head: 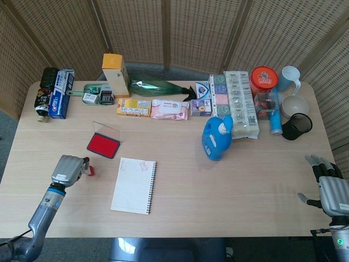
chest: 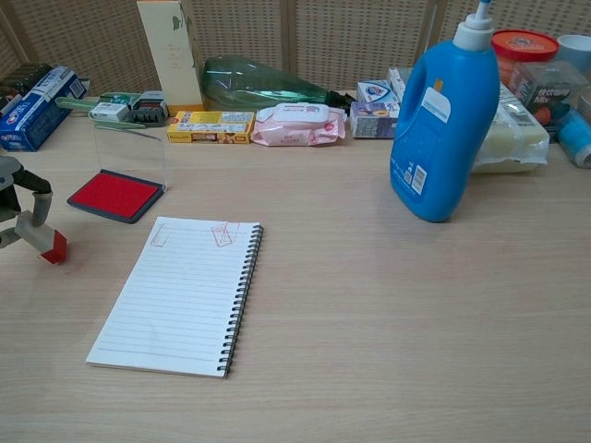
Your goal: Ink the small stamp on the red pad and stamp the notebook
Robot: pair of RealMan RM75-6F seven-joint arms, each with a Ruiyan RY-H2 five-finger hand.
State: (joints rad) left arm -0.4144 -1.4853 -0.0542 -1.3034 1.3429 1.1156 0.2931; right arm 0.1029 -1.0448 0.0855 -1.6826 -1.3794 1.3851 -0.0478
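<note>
The small stamp, pale with a red base, is pinched in the fingers of my left hand at the table's left front; it is tilted, its base just above the wood. In the head view the stamp juts from my left hand. The red pad lies open just behind, its clear lid upright. The spiral notebook lies to the right of the stamp, with two red marks near its top edge. My right hand hovers at the far right front, fingers apart, holding nothing.
A blue detergent bottle stands right of centre. Along the back edge are a toothpaste box, a tall yellow carton, a green bottle, a wipes pack, and cups and jars at the right.
</note>
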